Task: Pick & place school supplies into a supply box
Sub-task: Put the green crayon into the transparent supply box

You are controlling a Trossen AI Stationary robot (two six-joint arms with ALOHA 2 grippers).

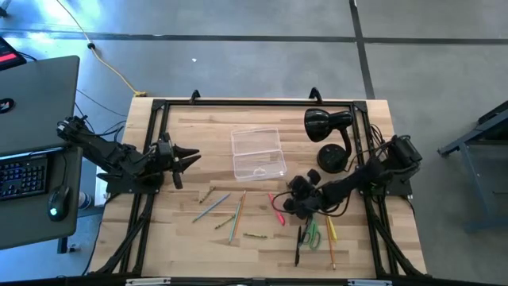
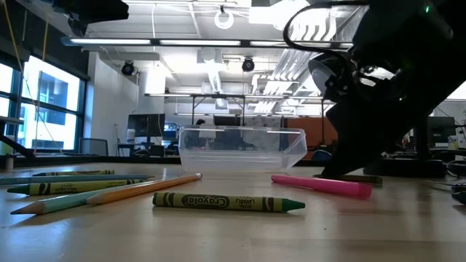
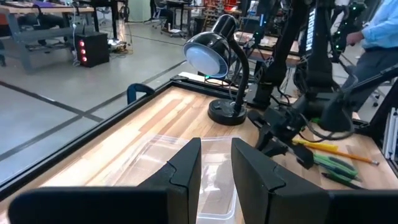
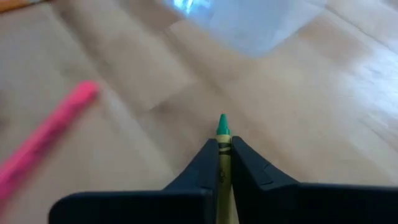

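My right gripper is clamped on a green crayon, tip poking out. It's light, stiff and waxy-slick, so I hold mid-barrel; my left gripper waits part-open beside the supply box.

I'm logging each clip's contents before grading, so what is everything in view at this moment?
Table: one, light wood.
Box: one, clear, mid-table.
Lamp: one, black, beside the box on the right arm's side.
Loose pencils and crayons: roughly seven, mixed colours, scattered on the table.
Markers: two, one pink and one yellow, among them.
Scissors: one pair, green, by the right arm.
Green crayon: one, held.
Desk with keyboard and mouse: one, grey, left of the table.
Person: one, blue shirt, beyond the table.
Left gripper: open, left of the box.
Right gripper: shut on the green crayon.
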